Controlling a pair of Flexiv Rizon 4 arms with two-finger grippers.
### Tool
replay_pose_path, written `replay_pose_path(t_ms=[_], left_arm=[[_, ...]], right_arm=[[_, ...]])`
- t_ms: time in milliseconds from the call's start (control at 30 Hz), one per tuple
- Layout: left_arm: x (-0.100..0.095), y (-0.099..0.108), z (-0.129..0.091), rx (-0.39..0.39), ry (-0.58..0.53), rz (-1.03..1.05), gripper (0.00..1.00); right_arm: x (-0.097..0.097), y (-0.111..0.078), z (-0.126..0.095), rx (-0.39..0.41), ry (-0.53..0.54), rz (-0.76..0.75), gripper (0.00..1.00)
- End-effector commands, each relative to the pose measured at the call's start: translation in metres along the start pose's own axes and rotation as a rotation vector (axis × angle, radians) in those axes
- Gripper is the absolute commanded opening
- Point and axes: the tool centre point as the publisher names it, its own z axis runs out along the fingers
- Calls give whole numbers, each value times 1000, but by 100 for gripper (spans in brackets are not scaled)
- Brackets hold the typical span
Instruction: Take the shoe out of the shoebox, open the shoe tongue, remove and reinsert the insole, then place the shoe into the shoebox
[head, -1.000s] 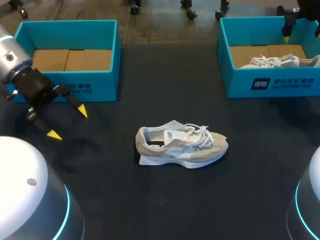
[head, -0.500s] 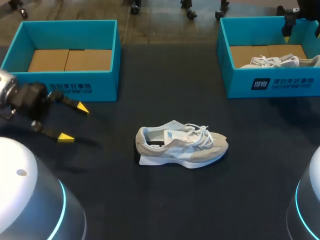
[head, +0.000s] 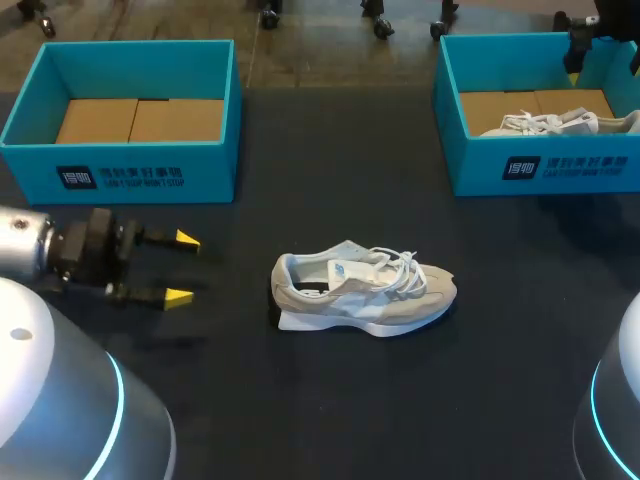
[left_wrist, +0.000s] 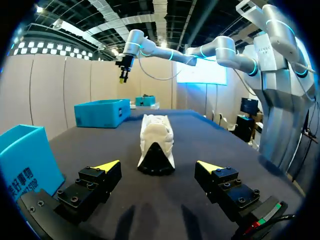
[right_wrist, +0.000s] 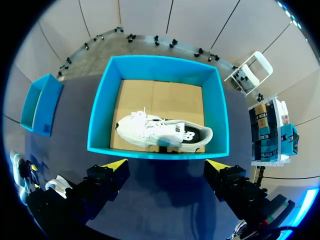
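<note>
**Shoe out on the worktop, both tools released**

Here we are, and the dark worktop (head: 330, 400) fills the scene, matte and near black, with soft shadows under everything that stands on it.

At its far edge sit two teal boxes. The left shoebox (head: 140, 175) shows only its brown cardboard floor, with a dark label on the front wall. The right shoebox (head: 560, 170) matches it in colour and label, and it has an occupant: a second shoe (head: 560, 122), white with loose laces, standing on its sole on the cardboard.

Now the main attraction. The shoe (head: 362, 292) stands upright on its sole near the middle of the worktop, well apart from both boxes. It is pale grey and beige with a thick white sole, white laces bunched over the front and a small blue mark by the tongue. The toe points to the robot's right, and the heel, dark at its base, faces the left arm. Whether the tongue is pulled open, I cannot tell from here.

The left tool (head: 184, 268) hangs low over the worktop in front of the left shoebox, yellow tips spread wide and aimed at the heel, touching nothing. The shoe lies ahead of it, clearly apart.

The right tool (right_wrist: 166, 164) hovers high above the right shoebox, looking straight down into it, fingers wide apart and gripping nothing.
</note>
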Motion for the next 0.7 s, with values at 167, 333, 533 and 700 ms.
replay_pose_path(t_ms=[167, 333, 533, 700], left_arm=[[0, 14, 14, -9, 42, 13, 100], [-1, 22, 20, -18, 16, 11, 100], [0, 26, 21, -20, 7, 14, 100], [0, 26, 21, -20, 7, 14, 100]], right_arm=[[0, -1, 0, -2, 0, 0, 100], [0, -1, 0, -2, 0, 0, 100], [0, -1, 0, -2, 0, 0, 100], [0, -1, 0, -2, 0, 0, 100]])
